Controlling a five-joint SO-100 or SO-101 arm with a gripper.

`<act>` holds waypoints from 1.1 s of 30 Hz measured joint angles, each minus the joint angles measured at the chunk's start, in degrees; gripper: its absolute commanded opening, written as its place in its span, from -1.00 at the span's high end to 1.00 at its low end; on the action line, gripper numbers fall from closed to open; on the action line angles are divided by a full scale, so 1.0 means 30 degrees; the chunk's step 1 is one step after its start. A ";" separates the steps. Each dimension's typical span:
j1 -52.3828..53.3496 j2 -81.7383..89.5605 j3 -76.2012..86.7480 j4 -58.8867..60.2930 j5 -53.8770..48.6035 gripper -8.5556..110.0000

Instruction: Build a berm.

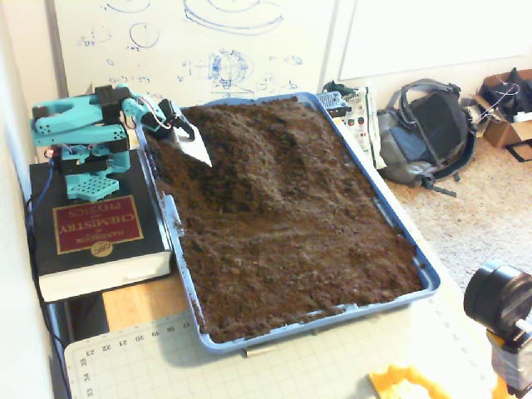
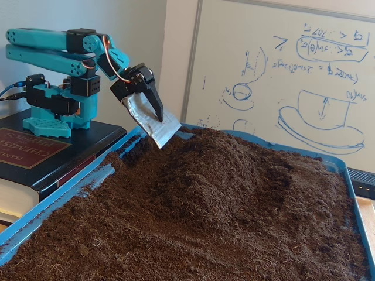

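The gripper carried a flat silvery blade fixed like a small shovel; whether its fingers were apart or together I could not tell, because the blade hid one of them. It hung in the air just above the soil, near the tray's corner beside the arm's base. The berm stood in the far half of the blue plastic tray, a rounded heap of dark brown, crumbly, fibrous soil, higher than the flat, faintly rippled soil nearer the camera in a fixed view. I think the risk was this: with the blade so close to the rim, a careless push could throw soil over the edge toward the thick chemistry handbook, or scrape the tray wall.
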 measured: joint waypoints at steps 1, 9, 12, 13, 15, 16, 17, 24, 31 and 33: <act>0.0000 0.0293 0.0205 0.0000 0.0000 0.86; 0.0000 0.1348 0.1201 0.0732 0.0000 0.85; -0.0088 0.1729 0.1201 0.1992 0.0000 0.85; -0.0293 0.1963 0.1201 0.2432 0.0000 0.85; -0.0674 0.2666 0.1201 0.3311 0.0000 0.85; -0.0674 0.2930 0.1201 0.3779 0.0000 0.85; -0.0645 0.3193 0.1201 0.4219 0.0000 0.85; -0.0674 0.4160 0.1201 0.8232 0.0000 0.85; -0.0674 0.4189 0.1172 0.9580 -0.0205 0.85; -0.0674 0.4189 0.1172 0.9580 -0.0205 0.85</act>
